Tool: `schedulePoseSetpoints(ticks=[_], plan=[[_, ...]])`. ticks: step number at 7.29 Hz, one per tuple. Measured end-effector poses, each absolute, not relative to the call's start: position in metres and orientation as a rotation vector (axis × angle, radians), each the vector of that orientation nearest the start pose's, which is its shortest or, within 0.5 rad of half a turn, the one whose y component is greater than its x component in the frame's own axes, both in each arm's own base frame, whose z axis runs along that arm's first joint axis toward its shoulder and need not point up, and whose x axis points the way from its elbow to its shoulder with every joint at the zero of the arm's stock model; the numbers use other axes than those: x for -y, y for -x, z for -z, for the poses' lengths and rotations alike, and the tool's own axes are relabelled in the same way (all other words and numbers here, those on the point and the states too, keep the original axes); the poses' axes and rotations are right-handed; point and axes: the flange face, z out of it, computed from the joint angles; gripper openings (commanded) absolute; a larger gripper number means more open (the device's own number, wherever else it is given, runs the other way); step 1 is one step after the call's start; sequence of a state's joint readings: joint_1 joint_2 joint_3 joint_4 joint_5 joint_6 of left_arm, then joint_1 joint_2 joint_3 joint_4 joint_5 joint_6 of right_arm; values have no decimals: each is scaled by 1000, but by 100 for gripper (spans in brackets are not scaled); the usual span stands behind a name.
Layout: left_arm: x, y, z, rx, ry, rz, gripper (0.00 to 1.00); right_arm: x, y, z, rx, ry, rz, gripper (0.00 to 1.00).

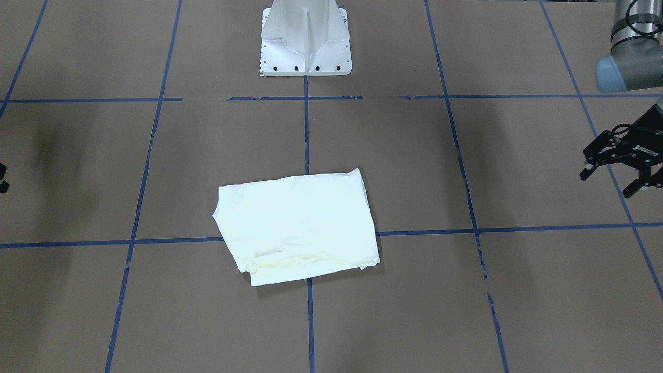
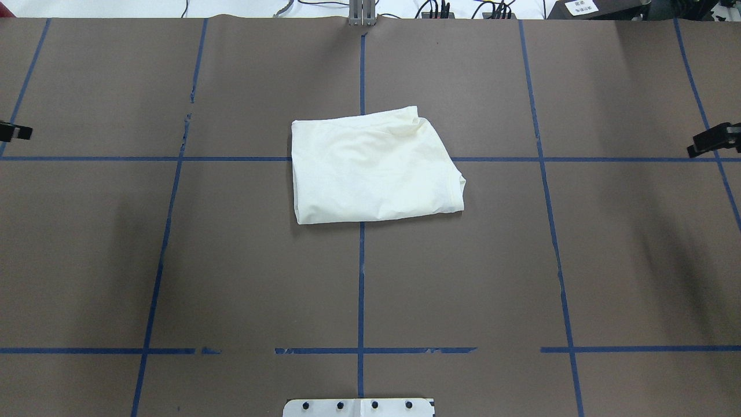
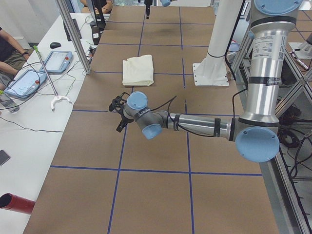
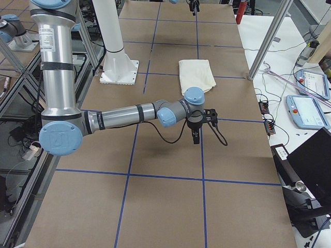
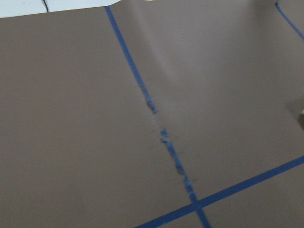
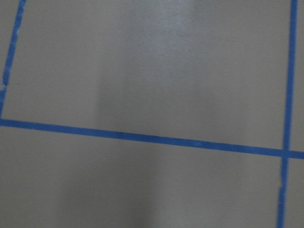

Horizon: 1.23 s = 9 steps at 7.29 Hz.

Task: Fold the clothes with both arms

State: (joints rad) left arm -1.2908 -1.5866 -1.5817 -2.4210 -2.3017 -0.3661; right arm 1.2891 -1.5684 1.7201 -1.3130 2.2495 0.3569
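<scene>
The cream T-shirt [image 1: 298, 223] lies folded into a compact rectangle at the table's middle, also in the overhead view [image 2: 370, 168] and both side views [image 3: 138, 69] [image 4: 196, 75]. Its print is hidden. My left gripper [image 1: 607, 183] hovers open and empty far out to my left, well clear of the shirt; only its tip shows overhead [image 2: 14, 132]. My right gripper [image 2: 713, 141] is far out to my right, also apart from the shirt, with just a sliver in view; it is open. Both wrist views show only bare brown table.
The white pedestal base [image 1: 305, 39] stands at the table's near edge, behind the shirt from the front view. Blue tape lines [image 2: 361, 278] grid the brown table. Operators' side benches hold tablets [image 3: 29, 80] [image 4: 305, 108] and cables; a red cylinder [image 3: 14, 202] lies there.
</scene>
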Motion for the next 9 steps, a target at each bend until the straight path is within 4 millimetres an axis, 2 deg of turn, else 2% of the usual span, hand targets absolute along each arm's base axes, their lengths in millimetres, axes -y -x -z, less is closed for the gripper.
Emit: schedulePoseSetpoints(ticks=[1,2,3,4,5,6,7,9], plan=[[514,-44,-560,-882,-559,-242,100,506,45,-574,742,-149,119,100],[513,-14,-574,-835,-518,-249,100,502,24,-582,735,-130,152,100],[512,13,-584,-792,-454,-249,100,497,10,-591,736,-111,156,100],[509,36,-582,-750,-384,-226,100,488,1,-601,737,-91,146,100],[503,50,-571,-716,-317,-196,100,482,-3,-610,740,-74,134,100],[483,56,-564,-702,-254,-171,100,481,-4,-616,741,-63,126,100],[458,57,-567,-700,-217,-160,100,483,-4,-618,741,-58,123,100],[437,57,-579,-701,-217,-162,100,485,-4,-620,739,-58,123,100]])
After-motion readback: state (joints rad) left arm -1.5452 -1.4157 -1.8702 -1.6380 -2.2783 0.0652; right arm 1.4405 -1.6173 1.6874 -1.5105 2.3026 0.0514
